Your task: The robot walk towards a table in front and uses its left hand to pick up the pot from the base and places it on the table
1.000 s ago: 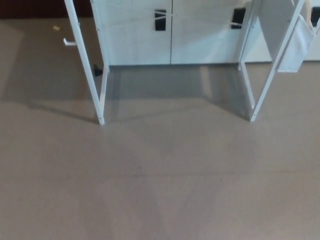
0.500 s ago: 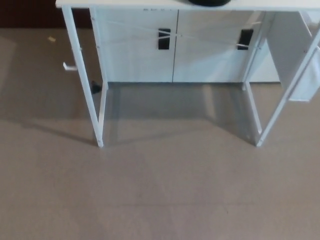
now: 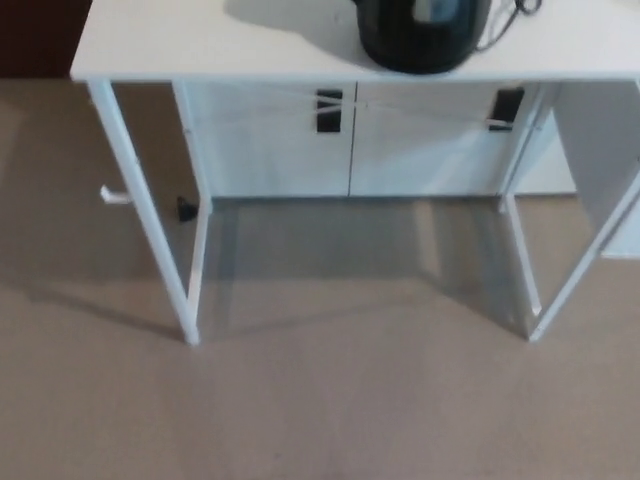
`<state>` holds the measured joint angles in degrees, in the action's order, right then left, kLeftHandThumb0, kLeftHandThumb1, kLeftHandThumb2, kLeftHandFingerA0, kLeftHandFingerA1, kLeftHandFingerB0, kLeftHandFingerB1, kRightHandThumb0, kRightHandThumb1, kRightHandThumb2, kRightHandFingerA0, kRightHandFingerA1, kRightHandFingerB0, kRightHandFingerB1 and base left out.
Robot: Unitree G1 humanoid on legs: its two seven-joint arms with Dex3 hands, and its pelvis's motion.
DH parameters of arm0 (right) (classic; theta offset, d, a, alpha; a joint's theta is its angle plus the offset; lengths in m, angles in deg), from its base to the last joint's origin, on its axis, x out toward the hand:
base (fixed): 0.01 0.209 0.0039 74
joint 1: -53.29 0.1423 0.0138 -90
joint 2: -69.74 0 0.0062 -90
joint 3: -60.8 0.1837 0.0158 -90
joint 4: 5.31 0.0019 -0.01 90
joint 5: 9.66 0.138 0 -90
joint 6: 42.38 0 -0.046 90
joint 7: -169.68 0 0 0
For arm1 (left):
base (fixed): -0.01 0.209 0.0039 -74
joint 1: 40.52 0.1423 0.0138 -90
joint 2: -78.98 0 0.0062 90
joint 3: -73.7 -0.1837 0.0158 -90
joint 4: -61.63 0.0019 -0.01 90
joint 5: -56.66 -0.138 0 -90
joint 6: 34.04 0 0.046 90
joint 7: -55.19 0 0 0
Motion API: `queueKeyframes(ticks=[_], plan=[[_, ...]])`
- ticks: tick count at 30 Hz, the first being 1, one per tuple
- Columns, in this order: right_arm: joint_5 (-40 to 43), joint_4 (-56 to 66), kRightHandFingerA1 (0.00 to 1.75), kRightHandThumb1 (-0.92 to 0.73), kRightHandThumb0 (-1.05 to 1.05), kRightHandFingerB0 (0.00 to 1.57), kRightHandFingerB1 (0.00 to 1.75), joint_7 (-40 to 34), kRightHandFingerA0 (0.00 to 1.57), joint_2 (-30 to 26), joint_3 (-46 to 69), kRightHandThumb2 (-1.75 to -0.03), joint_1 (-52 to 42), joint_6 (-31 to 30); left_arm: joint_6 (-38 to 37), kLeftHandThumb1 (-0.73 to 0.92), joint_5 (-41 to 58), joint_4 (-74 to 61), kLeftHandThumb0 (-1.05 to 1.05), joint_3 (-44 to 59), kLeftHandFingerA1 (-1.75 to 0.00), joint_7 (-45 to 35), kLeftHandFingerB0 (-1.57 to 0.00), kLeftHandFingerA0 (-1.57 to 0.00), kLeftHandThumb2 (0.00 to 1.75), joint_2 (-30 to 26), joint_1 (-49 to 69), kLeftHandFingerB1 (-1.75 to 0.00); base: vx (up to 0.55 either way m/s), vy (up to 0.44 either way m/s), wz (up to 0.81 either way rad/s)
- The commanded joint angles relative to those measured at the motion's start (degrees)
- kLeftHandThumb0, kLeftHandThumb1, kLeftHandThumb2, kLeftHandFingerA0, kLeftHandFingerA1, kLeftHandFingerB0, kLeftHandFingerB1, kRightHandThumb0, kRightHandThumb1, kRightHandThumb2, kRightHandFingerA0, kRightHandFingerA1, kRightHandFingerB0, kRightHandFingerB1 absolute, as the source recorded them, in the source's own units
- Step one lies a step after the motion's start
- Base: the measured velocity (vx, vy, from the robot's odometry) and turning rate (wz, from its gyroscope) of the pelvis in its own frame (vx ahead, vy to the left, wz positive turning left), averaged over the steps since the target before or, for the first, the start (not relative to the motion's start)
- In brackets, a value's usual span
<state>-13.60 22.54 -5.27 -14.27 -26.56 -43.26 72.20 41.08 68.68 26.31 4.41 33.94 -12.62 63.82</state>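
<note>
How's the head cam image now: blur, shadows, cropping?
Head view: soft overall, edges slightly blurred; pot cut off by the top edge, pale reflection on it; its shadow falls left on the table; leg shadows stretch left across the floor.

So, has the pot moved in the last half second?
No. The camera shifted; the pot still sits at the table edge, between the two black handles behind.
</note>
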Motion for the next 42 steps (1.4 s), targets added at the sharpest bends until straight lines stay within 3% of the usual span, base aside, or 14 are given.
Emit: queueKeyframes(ticks=[1,9,24,42], plan=[[-0.71,-0.3,0.49,-0.59,-0.2,0.46,0.4,-0.45,0.68,-0.9,-0.4,-0.57,-1.08,1.65,-1.19,0.52,-0.01,0.32,0.06,0.03,-0.4,-0.6,-0.42,-0.52,0.55,-0.75,1.26,-0.37,0.4,0.21,-0.6],[-1.18,0.9,0.48,-0.6,-0.19,0.47,0.4,-0.8,0.7,-0.96,-1.08,-0.57,-4.93,2.71,-2.89,0.52,-0.36,2.06,0.05,-0.22,-0.4,-1.0,-0.44,-0.52,0.55,-0.62,3.82,-0.37,0.28,0.107,0.02],[-0.87,0.62,0.49,-0.61,-0.21,0.47,0.4,-0.33,0.68,-1.09,-1.06,-0.58,-2.73,2.45,-2.76,0.52,-0.4,3.16,0.04,-1.2,-0.39,-2.66,-0.45,-0.48,0.55,-1.68,1.89,-0.37,0.22,-0.09,0.06],[-1.39,0.98,0.5,-0.61,-0.22,0.49,0.41,-1.4,0.72,-0.64,-1.44,-0.58,-0.94,1.29,-4.43,0.52,-2.47,4.21,-0.02,-4.42,-0.38,-2.01,-0.42,-0.5,0.55,-3.18,1.48,-0.36,0.15,0.088,0.01]])
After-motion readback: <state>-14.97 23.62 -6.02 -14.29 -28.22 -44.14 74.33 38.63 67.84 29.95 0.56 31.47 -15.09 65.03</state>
